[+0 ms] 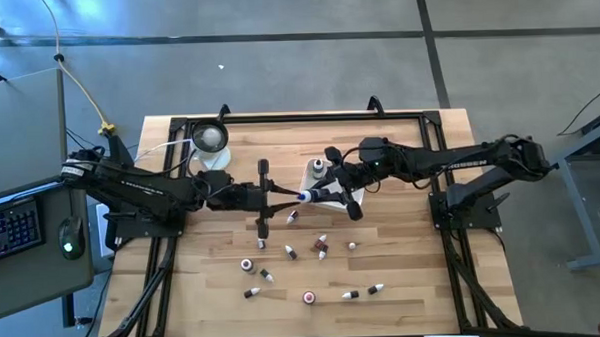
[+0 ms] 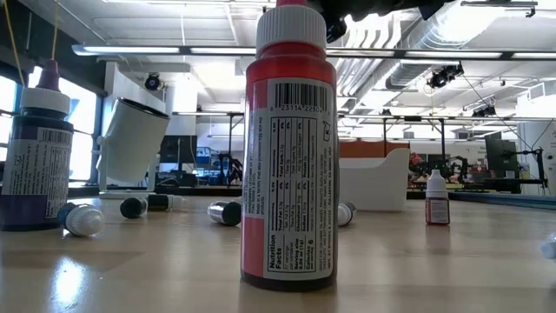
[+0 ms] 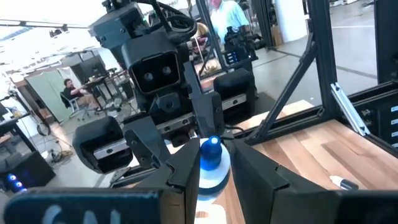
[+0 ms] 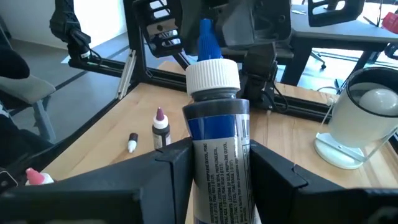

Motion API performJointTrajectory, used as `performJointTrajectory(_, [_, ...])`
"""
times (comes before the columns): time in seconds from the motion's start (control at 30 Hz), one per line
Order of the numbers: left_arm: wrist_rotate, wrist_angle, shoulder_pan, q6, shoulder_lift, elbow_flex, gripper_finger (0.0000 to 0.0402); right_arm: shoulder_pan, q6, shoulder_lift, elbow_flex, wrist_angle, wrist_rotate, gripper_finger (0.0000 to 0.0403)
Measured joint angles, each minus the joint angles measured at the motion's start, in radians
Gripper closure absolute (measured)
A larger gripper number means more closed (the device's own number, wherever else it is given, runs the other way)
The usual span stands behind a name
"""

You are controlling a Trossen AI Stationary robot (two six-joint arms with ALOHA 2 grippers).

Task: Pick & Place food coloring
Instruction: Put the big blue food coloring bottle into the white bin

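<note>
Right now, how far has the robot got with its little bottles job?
Barely started. One small bottle seems to stand in the white tray. In hand: the right pincer grips a blue bottle above the middle of the table, its tip pointing at the left pincer, which meets it there. Left: about ten bottles lie scattered on the table.

- The left hand (image 1: pixel 277 196) and right hand (image 1: pixel 316 195) meet mid-bench (image 1: pixel 414 275), a bottle (image 1: pixel 306 196) between them.
- The tray (image 1: pixel 316 176) sits just behind.
- The lamp (image 1: pixel 209 140) stands back-left.
- Loose bottles (image 1: pixel 307 297) lie scattered in front.
</note>
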Motion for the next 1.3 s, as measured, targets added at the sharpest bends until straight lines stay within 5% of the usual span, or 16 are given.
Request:
performJointTrajectory(1.13, [-0.024, 0.156, 0.0, 0.053, 0.098, 0.001, 0.0314, 0.0, -0.002, 0.0, -0.001, -0.01, 0.0, 0.0276])
performJointTrajectory(1.3, [-0.025, 0.156, 0.0, 0.052, 0.098, 0.001, 0.0343, 0.0, -0.007, 0.0, -0.001, -0.005, 0.0, 0.0276])
